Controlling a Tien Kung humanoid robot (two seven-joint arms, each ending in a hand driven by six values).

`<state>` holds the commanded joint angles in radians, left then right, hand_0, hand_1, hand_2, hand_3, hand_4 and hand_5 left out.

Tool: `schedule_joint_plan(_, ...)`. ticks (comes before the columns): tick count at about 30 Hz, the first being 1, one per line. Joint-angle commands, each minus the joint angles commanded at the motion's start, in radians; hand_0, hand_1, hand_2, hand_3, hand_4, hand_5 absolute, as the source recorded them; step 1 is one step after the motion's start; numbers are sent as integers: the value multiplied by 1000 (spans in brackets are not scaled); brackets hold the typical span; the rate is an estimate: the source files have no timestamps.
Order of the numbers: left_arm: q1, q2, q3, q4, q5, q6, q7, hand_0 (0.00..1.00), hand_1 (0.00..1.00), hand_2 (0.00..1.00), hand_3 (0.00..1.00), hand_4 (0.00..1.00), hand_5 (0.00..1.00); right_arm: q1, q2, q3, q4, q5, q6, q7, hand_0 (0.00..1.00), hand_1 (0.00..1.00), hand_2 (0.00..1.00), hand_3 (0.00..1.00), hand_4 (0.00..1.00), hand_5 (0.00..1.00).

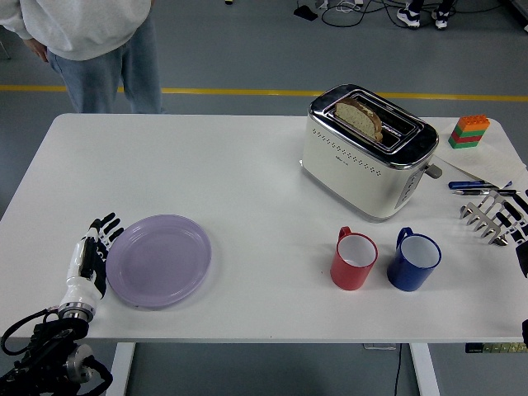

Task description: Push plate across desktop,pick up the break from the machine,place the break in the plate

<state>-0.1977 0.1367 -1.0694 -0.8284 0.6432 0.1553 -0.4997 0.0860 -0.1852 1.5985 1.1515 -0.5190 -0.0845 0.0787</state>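
White table carries everything; task looks to be in its first step, the plate push, with both bread steps untouched. Toaster, cream body with chrome top, sits at the far right of the table, and the slice of bread stands in its near-left slot, top edge poking above the rim, so the pick is not done. Lilac plate lies flat near the front-left of the table, well apart from the toaster and empty, so it has a long way to go across if it is meant to end up near the machine. Left hand is at the plate's left rim, fingers extended and roughly flat, touching or just beside the edge (can't tell which), holding nothing: a pushing pose, not a grasp. Right hand hovers above the right edge of the table, fingers spread and loose, nothing held, near some pens. Red mug and blue mug stand side by side in front of the toaster, between plate and right hand; my read is they could obstruct a straight push along the front. Stack of coloured blocks sits far right behind the toaster. Person stands beyond the far-left corner, hands off the table. Left to do: finish push, lift bread, set it on plate.
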Motion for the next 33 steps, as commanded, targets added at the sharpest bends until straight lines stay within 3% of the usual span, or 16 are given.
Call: schedule_joint_plan(33,-37,-32,155,-28,-117,-19,-9,793,814,844,806,471,998,5,-1,-12,-1,2,1,0,705,647,653,604,510,335)
